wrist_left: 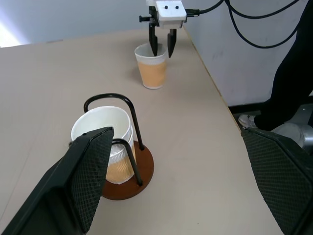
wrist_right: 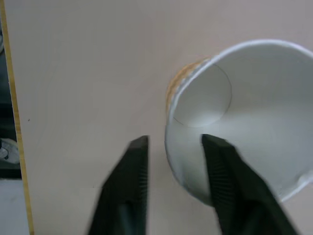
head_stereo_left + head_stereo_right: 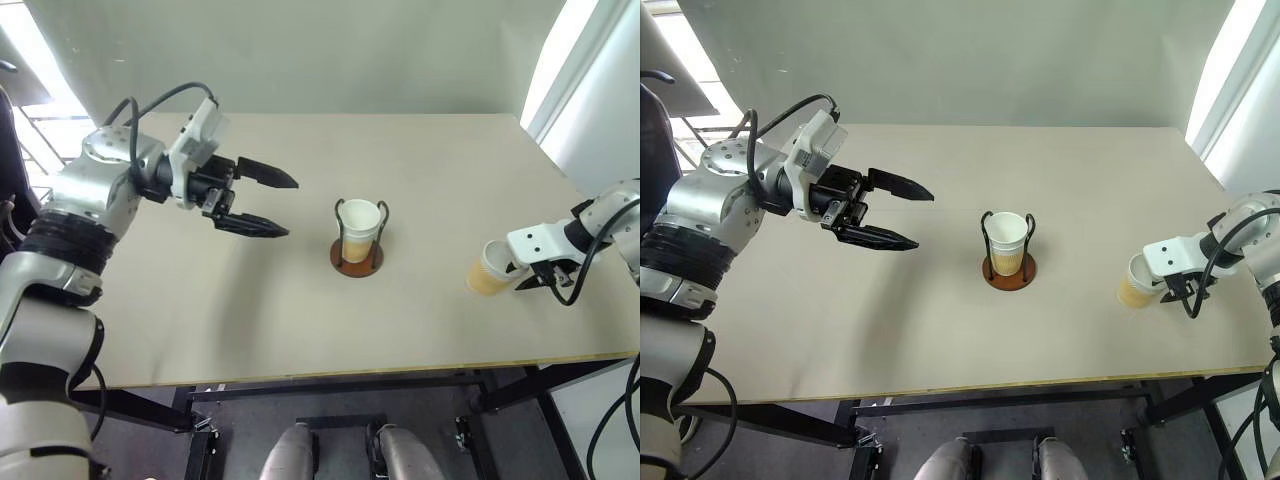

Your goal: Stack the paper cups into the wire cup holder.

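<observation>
Right now my right gripper (image 2: 173, 169) straddles the rim of the loose paper cup (image 3: 490, 268) near the table's (image 3: 300, 340) right edge, one finger inside and one outside, narrowed but not clearly pinching the wall yet. To do this well I should close just enough to hold the rim without crushing it, then lift straight up before carrying it to the wire cup holder (image 3: 358, 258) mid-table, where nested cups (image 3: 360, 228) already sit. My left gripper (image 3: 270, 205) hangs wide open, holding nothing.
</observation>
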Tool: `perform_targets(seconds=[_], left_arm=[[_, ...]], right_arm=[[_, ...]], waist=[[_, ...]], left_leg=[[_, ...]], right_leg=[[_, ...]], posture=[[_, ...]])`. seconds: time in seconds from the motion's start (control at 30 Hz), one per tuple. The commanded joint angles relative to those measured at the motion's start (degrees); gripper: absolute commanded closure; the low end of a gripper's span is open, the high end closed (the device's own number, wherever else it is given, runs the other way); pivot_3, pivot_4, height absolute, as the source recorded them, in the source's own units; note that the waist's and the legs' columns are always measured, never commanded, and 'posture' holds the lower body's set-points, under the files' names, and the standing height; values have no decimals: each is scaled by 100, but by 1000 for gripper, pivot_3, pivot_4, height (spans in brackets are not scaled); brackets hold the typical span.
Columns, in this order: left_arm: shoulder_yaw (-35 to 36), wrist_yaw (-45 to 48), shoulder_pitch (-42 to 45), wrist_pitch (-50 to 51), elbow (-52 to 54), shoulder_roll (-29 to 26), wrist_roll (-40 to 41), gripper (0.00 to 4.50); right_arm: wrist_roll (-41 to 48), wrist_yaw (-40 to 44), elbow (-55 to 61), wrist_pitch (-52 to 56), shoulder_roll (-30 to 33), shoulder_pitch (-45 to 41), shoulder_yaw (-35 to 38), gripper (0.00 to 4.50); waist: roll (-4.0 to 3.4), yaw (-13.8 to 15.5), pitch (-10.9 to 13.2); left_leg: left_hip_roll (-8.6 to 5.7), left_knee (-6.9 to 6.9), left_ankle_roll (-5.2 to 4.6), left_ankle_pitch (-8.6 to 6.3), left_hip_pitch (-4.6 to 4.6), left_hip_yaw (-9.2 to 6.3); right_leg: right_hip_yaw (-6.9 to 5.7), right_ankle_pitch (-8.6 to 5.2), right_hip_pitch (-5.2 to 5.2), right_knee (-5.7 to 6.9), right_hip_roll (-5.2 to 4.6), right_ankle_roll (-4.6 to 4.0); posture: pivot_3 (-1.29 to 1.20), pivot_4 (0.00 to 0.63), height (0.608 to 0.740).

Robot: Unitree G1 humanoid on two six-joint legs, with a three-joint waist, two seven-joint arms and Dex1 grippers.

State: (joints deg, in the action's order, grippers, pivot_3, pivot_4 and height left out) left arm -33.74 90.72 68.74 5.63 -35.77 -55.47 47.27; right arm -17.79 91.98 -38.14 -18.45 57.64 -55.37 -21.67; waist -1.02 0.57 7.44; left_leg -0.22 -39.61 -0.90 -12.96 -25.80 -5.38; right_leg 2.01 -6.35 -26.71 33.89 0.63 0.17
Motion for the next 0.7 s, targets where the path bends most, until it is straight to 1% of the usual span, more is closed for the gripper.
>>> perform_targets(seconds=[0.03,0.07,0.43,0.7], left_arm=[[9,178,165,-184,-136,-122,57,0],[-4,178,163,-226,-180,-129,42,0],[-22,178,176,-654,-771,-91,-151,0],[-45,178,258,-821,-1114,66,-351,0]], right_arm=[[-160,-21,11,-73,-27,-263,-42,4341],[-176,-15,25,-62,-46,-292,-44,4430],[23,52,836,247,-75,-499,-237,4430],[343,52,1525,614,-1,-1048,-525,4430]], waist=[[0,-4,0],[0,-1,0],[0,-1,0],[0,3,0]], left_leg=[[0,3,0,0,0,0],[0,5,1,1,-1,-1],[0,54,8,3,-4,0],[4,58,11,3,-13,-1]], right_leg=[[0,1,-2,0,0,-2],[0,1,-3,0,0,-3],[-2,-7,-29,-2,-1,-10],[-10,-10,-41,1,0,-16]], posture=[[0,150,740],[0,150,740],[0,150,740],[0,150,740]])
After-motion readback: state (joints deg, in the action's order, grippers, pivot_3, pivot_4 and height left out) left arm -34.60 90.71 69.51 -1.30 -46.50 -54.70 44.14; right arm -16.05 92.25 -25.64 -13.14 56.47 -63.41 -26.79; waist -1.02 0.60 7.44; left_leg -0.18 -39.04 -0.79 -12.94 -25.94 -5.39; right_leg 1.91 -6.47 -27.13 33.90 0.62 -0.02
